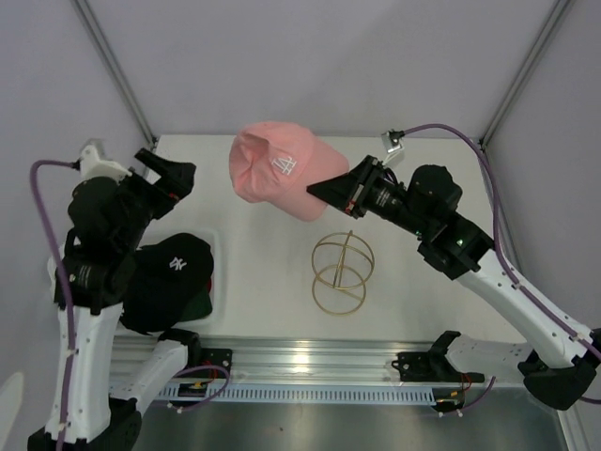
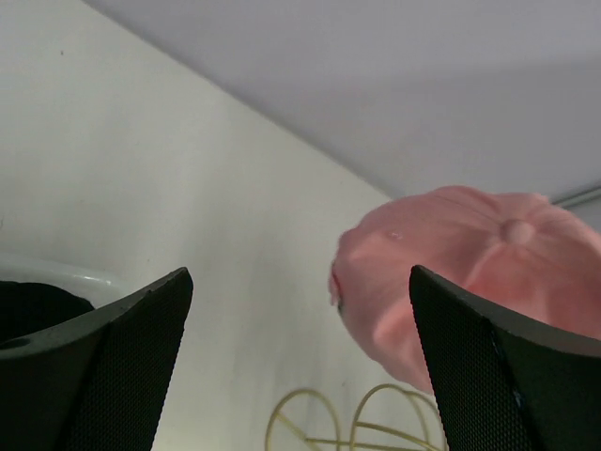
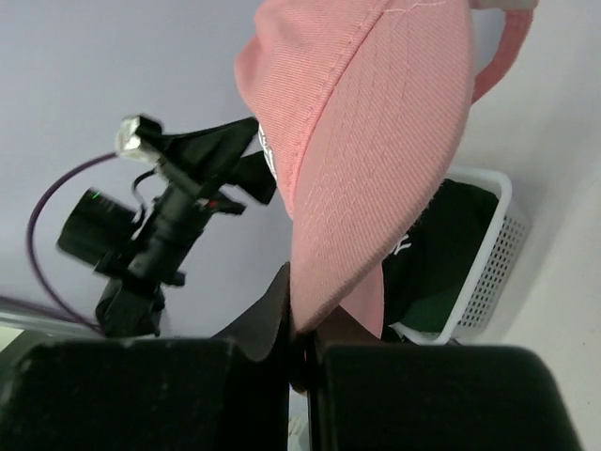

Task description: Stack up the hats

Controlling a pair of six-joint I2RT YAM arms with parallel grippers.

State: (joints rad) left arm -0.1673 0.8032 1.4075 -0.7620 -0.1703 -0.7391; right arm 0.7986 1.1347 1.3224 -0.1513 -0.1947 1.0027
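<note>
Top view: the right gripper (image 1: pixel 331 191) is clamped on the brim of the pink cap (image 1: pixel 277 174), holding it in the air at upper centre, above the gold wire stand (image 1: pixel 343 272). The left gripper (image 1: pixel 167 178), upper left, is spread wide and holds nothing. The black NY cap (image 1: pixel 174 272) lies at lower left.

Left wrist view: both fingers (image 2: pixel 122 366) stand far apart, with the pink cap beyond them at right.

Right wrist view: the jaws pinch the pink brim. At right, a white mesh basket (image 3: pixel 502 244) holds the black cap and a dark green cap (image 3: pixel 441 291).

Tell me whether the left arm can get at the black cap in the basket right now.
Probably yes. The left gripper is open and empty, near the basket, and the black cap lies on top, uncovered. The right gripper holds the pink cap off to the side.
</note>
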